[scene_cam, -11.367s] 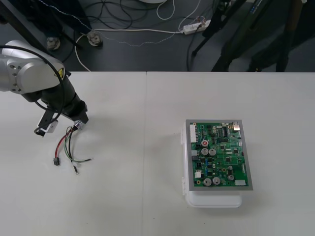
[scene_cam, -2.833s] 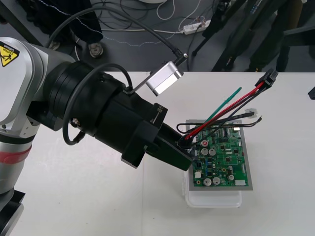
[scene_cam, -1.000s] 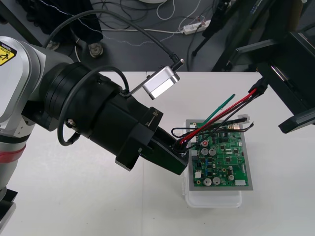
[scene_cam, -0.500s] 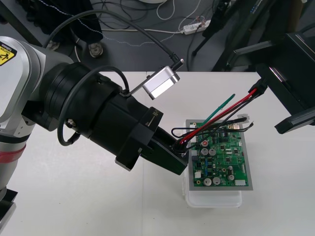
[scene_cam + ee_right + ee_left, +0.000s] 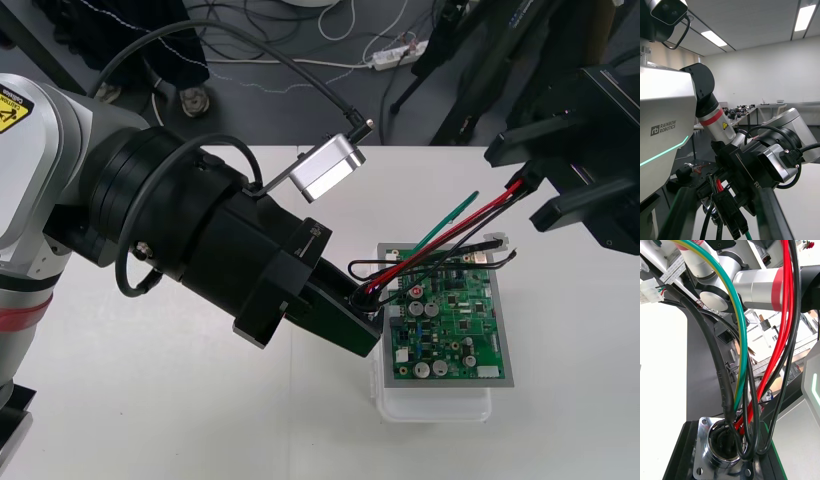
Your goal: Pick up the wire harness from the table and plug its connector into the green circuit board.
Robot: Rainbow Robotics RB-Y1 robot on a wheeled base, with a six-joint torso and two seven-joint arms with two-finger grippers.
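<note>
My left gripper [image 5: 368,305] hangs over the left edge of the green circuit board [image 5: 450,320]. It is shut on the harness's round metal socket [image 5: 718,452], whose flange sits between the fingers. From there the red, black and green wires [image 5: 450,225] rise to the right above the board. The red and some of the black ones end in the black plug [image 5: 527,184]. My right gripper [image 5: 513,189] reaches in from the right, one finger on each side of that plug. In the right wrist view the plug [image 5: 732,217] stands between the two fingers [image 5: 769,213], with the left gripper [image 5: 752,176] just behind it.
The board rests on a white base [image 5: 435,405] right of the table's middle. My left arm's bulky wrist and its silver camera [image 5: 330,165] span the table's centre. A small white connector [image 5: 500,240] on a side wire hangs over the board's far right corner.
The right gripper's fingers, wide apart half a second ago, have closed in around the black plug. The left arm and the harness have stayed still.
</note>
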